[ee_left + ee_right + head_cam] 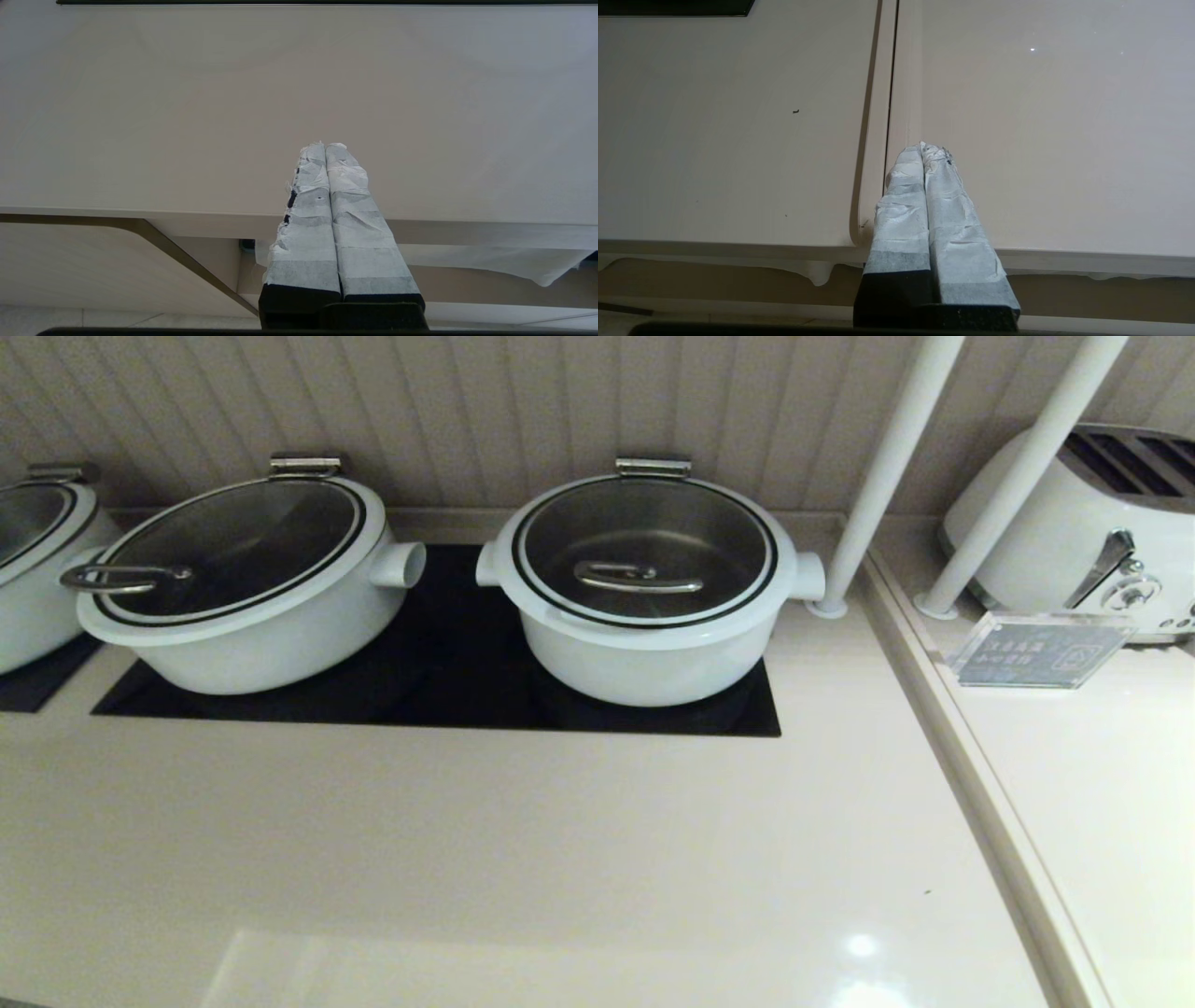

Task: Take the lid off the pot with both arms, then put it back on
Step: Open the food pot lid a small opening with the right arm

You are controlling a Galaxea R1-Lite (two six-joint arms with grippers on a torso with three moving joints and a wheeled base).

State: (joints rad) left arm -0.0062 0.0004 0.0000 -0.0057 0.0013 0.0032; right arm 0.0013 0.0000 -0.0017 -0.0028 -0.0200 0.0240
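Observation:
The pot [644, 658] is round and white with a stub handle on each side. It stands on the black panel [448, 681] at the back middle of the counter. The lid [646, 555] lies flat on it, glass with a white rim, a black ring, a steel bar handle [637, 581] and a hinge clip [653, 467] at the back. Neither arm shows in the head view. My left gripper [325, 145] is shut and empty over the bare counter near its front edge. My right gripper [927, 146] is shut and empty over the counter by a seam [889, 107].
A like white pot [252, 616] with a loop-handled lid [121, 579] stands to the left, and part of a third [37, 560] at the far left. Two white posts [887, 467] rise right of the pot. A white toaster [1092, 523] and a clear sign [1041, 653] stand on the right counter.

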